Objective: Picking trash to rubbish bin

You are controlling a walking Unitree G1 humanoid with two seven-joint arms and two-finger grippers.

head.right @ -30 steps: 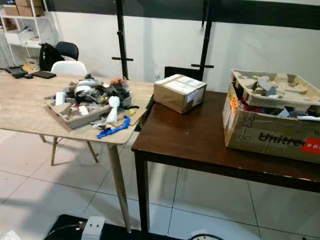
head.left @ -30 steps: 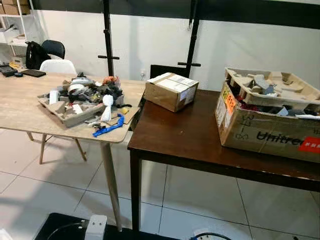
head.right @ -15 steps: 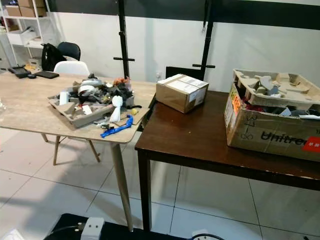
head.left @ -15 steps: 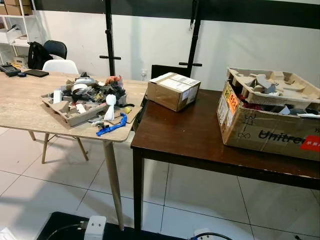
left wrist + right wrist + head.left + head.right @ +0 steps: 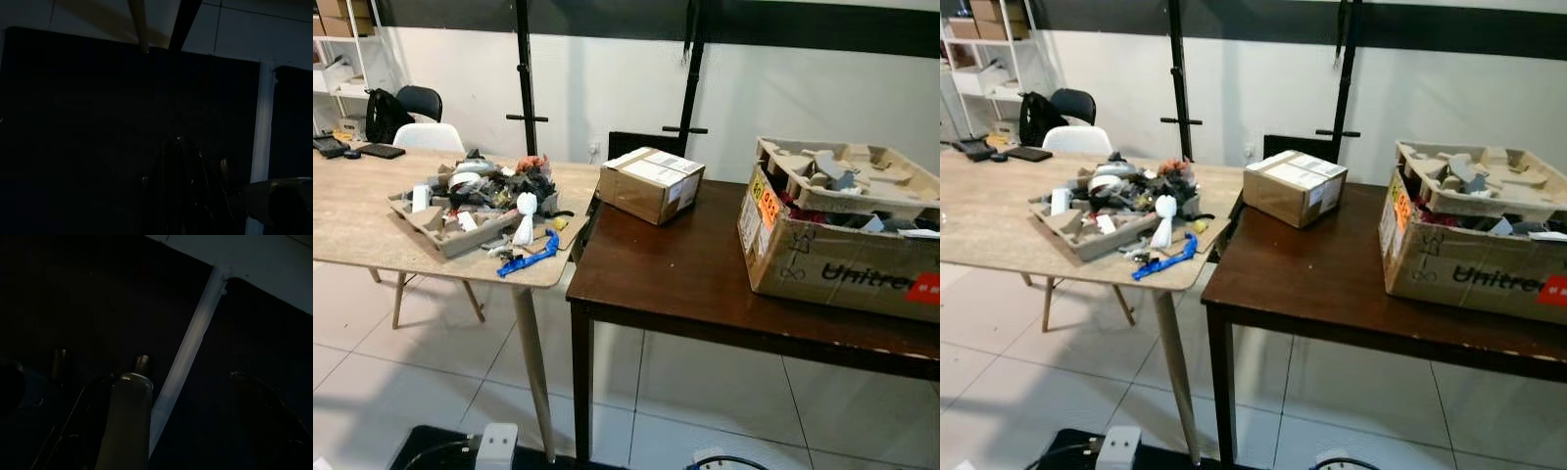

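Trash pile on the pale table, both arms moving.
Head views: the trash pile (image 5: 475, 201) sits in a cardboard tray on the pale table (image 5: 362, 220), beside the dark table (image 5: 705, 264). Wrist views: too dark; whether either claw is open cannot be told.

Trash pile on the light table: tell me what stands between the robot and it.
Nothing visible blocks the way. The trash pile sits in a cardboard tray near the light table's front corner, with open tiled floor before it. The dark table stands beside it, to the right.
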